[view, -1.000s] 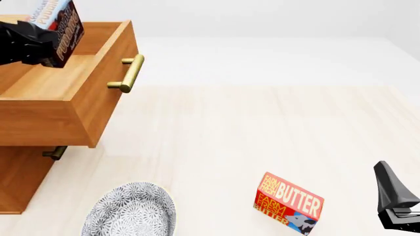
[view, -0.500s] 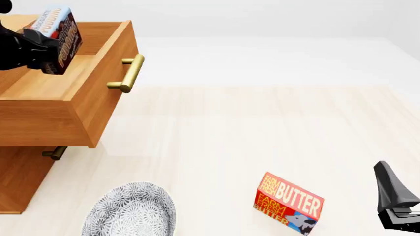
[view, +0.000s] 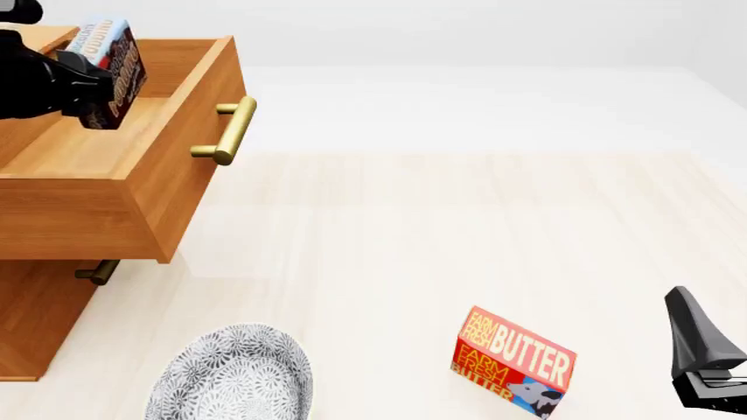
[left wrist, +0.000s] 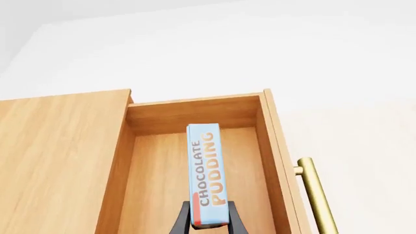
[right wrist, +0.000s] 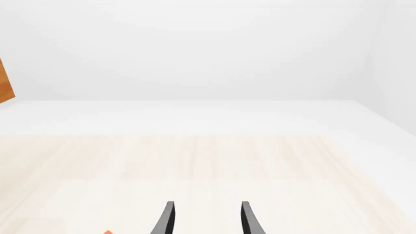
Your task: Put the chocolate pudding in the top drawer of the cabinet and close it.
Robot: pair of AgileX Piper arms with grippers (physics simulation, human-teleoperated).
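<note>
The chocolate pudding (view: 115,68) (left wrist: 208,170), a thin box with blue edge and brown face, hangs edge-up over the open top drawer (view: 140,149) (left wrist: 195,161) of the orange-brown cabinet (view: 35,315). My left gripper (view: 84,87) (left wrist: 209,224) is shut on the box, its black fingers clamping the near end. The drawer is pulled out, its brass bar handle (view: 230,131) (left wrist: 316,195) facing right. My right gripper (view: 701,376) (right wrist: 205,219) rests at the front right corner, open, with nothing between its fingers.
A red butter box (view: 513,360) stands on the table at front right of centre. A grey patterned bowl (view: 230,376) sits at the front left. The lower drawer's handle (view: 98,272) peeks out beneath the open drawer.
The left gripper has lowered the pudding box towards the drawer, and the box has tilted a little. The right arm is still.
</note>
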